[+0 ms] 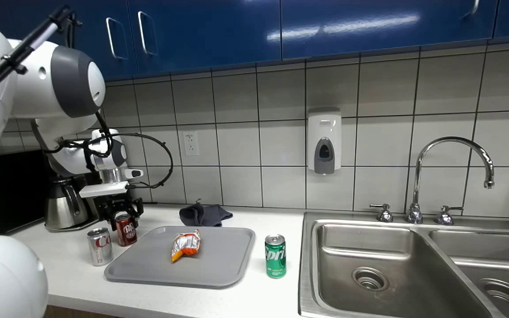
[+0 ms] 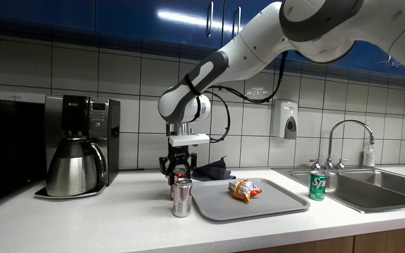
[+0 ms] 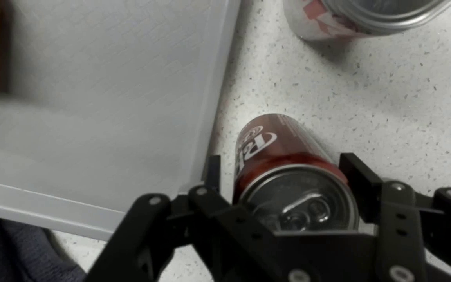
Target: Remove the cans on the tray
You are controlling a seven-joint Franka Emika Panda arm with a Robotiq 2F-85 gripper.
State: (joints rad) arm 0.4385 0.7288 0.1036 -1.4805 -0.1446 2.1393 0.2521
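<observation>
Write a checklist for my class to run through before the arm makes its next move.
1. Dr Pepper can off the tray: ok, standing on the counter beside it.
2. Diet Coke can and Sprite can off the tray: ok, upright on opposite sides of it.
3. Gripper open around the Dr Pepper can: ok, a gap shows on one side in the wrist view.
4. Contact on that can's other side: cannot tell.
5. Fingertip nearest the tray not touching it: ok, the fingertip is above the tray's rim.
</observation>
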